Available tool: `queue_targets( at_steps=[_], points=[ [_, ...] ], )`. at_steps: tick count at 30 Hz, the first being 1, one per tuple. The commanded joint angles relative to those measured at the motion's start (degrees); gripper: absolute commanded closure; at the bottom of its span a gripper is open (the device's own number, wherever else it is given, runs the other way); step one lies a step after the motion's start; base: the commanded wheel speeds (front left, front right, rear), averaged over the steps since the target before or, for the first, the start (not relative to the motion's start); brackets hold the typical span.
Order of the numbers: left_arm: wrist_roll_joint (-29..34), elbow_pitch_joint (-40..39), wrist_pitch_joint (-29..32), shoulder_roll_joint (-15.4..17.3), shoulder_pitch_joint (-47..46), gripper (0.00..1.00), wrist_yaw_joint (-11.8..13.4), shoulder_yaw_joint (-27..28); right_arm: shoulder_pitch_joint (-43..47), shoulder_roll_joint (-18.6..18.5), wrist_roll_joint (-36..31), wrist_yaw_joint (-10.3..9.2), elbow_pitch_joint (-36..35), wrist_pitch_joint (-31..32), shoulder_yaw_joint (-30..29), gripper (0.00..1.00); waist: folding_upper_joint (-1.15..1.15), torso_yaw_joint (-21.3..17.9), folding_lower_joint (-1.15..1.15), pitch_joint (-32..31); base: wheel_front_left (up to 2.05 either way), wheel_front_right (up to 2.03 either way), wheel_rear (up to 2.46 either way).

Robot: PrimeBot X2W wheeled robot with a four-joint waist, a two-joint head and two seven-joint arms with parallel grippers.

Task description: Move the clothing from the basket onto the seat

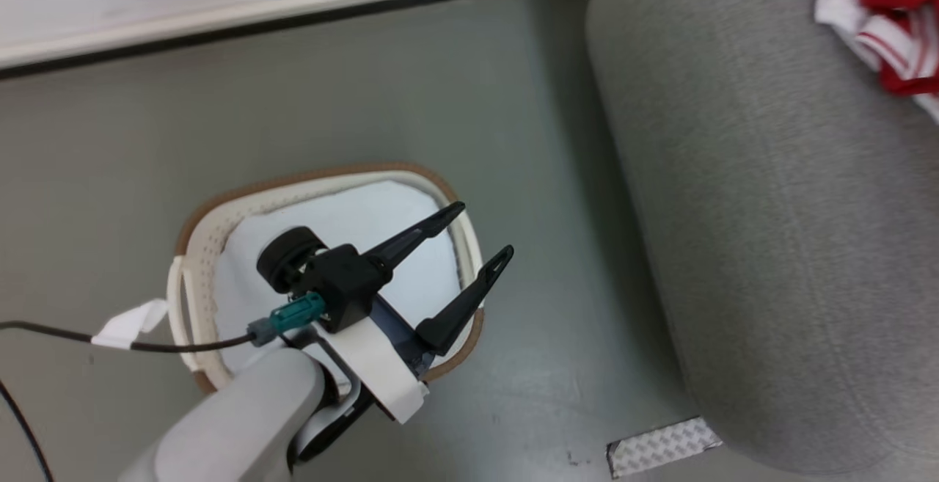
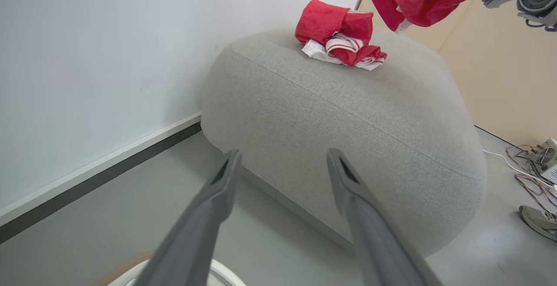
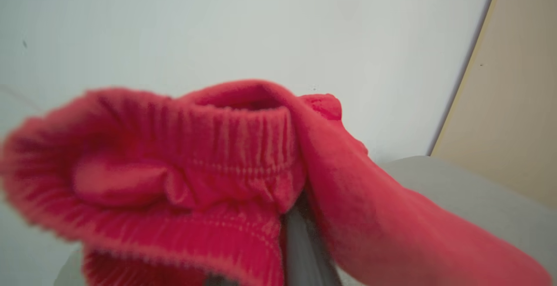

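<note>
Clothing (image 3: pixel 243 181) inside right pincer (image 3: pixel 300 233), above seat (image 3: pixel 457 190)

Grey floor (image 1: pixel 440 100) carries the basket (image 1: pixel 196 247) and the seat (image 1: pixel 770 210) (red clothing (image 1: pixel 895 34) atop).

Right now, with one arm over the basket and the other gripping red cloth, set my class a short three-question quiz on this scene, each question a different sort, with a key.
1. True or false: the left gripper hangs open over the laundry basket.
2. What is the right gripper shut on? A) a red garment B) a blue towel C) nothing
3. Fill in: a crumpled red-and-white garment lies on top of the grey ____.
Key: 1 true; 2 A; 3 sofa.
</note>
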Motion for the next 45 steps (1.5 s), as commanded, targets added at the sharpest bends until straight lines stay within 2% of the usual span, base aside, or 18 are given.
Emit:
queue_targets(
  at_steps=[1, 8, 13, 16, 17, 18, 25, 33, 41, 45],
  points=[
    [0.6, -0.3, -0.2, 0.4, -0.6, 0.00, -0.1, 0.0, -1.2, -0.6, 0.4, -0.13, 0.3, 0.2, -0.4, 1.00, 0.00, 3.3, -0.02, 3.8, 0.00, 0.00, 0.00],
    [0.7, -0.2, -1.2, 0.5, -2.1, 0.00, -0.2, 0.1, -6.7, -4.6, 0.4, -0.13, 10.8, 6.5, -1.9, 1.00, 0.00, 6.1, -0.02, 7.0, 0.00, 0.00, 0.00],
    [0.4, 1.0, -1.9, 0.1, -2.5, 0.00, -0.3, -0.1, -8.8, -5.1, -0.9, -0.13, 19.2, 13.4, -0.5, 1.00, 0.00, 6.9, -0.02, 7.4, 0.00, 0.00, 0.00],
    [0.1, 1.7, -2.3, -0.2, -2.5, 0.00, -0.3, -0.3, -9.6, -4.5, -0.3, -0.13, 22.3, 17.6, 1.0, 0.51, 0.00, 7.0, -0.02, 7.0, 0.00, 0.00, 0.00],
    [-0.1, 2.1, -2.3, -0.3, -2.5, 0.00, -0.4, -0.3, -9.7, -4.5, -0.2, -0.13, 22.9, 18.2, 1.4, 0.11, 0.00, 7.0, -0.02, 6.8, 0.00, 0.00, 0.00],
    [-0.2, 2.3, -2.4, -0.4, -2.4, 0.00, -0.4, -0.3, -9.8, -4.4, -0.2, -0.13, 23.6, 18.8, 1.9, 0.00, 0.00, 6.9, -0.02, 6.5, 0.00, 0.00, 0.00],
    [-0.7, 3.9, -2.9, -0.5, -1.3, 0.00, -0.3, 0.0, -9.5, -4.0, 0.4, -0.13, 24.1, 21.0, 6.6, 0.00, 0.00, 5.4, -0.02, 3.1, 0.00, 0.00, 0.00],
    [-2.0, 6.2, -3.2, -1.8, 1.2, 0.00, 0.4, 0.5, -3.8, -6.3, 2.6, -0.13, 21.2, 25.4, 11.9, 0.00, 0.00, 4.2, -0.02, -4.3, 0.00, 0.00, 0.00],
    [-3.1, 8.8, -3.4, -3.4, 5.4, 0.00, 1.1, 1.8, 3.8, -8.3, 4.9, -0.13, 14.2, 34.9, 14.0, 0.00, 0.00, 3.3, -0.02, -14.0, 0.00, 0.00, 0.00],
    [-3.7, 9.3, -3.4, -4.8, 7.6, 0.00, 1.7, 3.2, 7.2, -9.0, 5.1, -0.13, 8.1, 38.0, 14.1, 0.00, 0.00, 3.6, -0.02, -19.1, 0.00, 0.00, 0.00]
  ],
)
